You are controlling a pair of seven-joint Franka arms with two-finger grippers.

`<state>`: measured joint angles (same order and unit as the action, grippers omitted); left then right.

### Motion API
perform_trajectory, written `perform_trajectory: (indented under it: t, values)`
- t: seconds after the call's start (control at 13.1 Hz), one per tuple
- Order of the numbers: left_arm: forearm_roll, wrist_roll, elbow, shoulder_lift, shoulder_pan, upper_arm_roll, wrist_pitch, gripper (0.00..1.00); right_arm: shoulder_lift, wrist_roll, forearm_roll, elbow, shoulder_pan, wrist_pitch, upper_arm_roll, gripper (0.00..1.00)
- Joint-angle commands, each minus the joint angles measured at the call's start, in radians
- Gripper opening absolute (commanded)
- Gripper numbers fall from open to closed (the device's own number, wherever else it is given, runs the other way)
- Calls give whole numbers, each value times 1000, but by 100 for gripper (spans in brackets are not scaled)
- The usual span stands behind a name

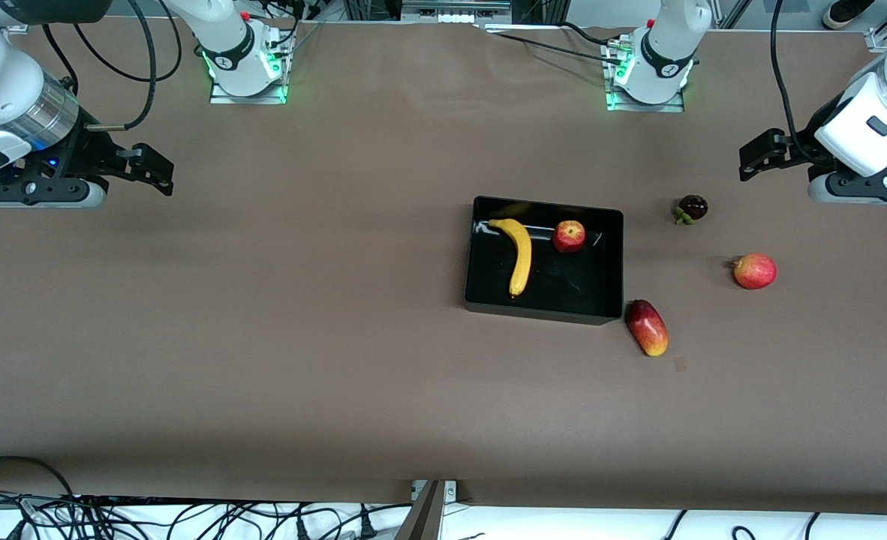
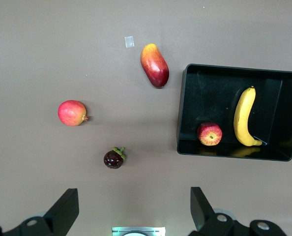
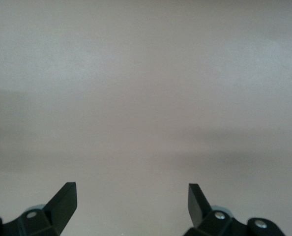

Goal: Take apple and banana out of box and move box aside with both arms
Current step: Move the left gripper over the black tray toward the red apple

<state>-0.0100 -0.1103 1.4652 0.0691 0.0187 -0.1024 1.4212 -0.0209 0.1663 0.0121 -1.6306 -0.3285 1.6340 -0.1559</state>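
The black box [image 1: 578, 281] [image 2: 205, 93] lies mid-table and holds a yellow banana [image 1: 520, 255] [image 2: 246, 118] and a small red-yellow apple [image 1: 569, 235] [image 2: 209, 133]. Three fruits lie on the table toward the left arm's end. The oblong mango [image 1: 647, 327] [image 2: 155, 65] sits by the box's corner nearest the front camera. The round red fruit [image 1: 755, 271] [image 2: 72, 112] and the dark mangosteen [image 1: 692, 208] [image 2: 113, 158] lie beside the box. My left gripper [image 1: 753, 160] [image 2: 133, 206] hangs open and empty above the table by the mangosteen. My right gripper [image 1: 157, 171] [image 3: 132, 201] waits open over bare table.
Brown table cover [image 1: 301, 337] spreads wide around the box. The arms' bases [image 1: 248, 67] stand along the table's edge farthest from the front camera. Cables [image 1: 188, 517] lie past the edge nearest that camera.
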Motion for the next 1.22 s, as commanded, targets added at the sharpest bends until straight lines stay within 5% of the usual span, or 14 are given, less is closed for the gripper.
perform_trajectory:
  t: [0.0,0.69,1.15]
  values:
    - [8,21,-26,9,4,9,-21,100,-7,-14,9,18,14,-5,9,100]
    - [21,11,-10,31,17,-7,-70,100,-7,-13,9,18,14,-5,10,100]
    - [13,-292,191,60,32,-186,186,100,-7,-14,9,18,14,-5,9,100]
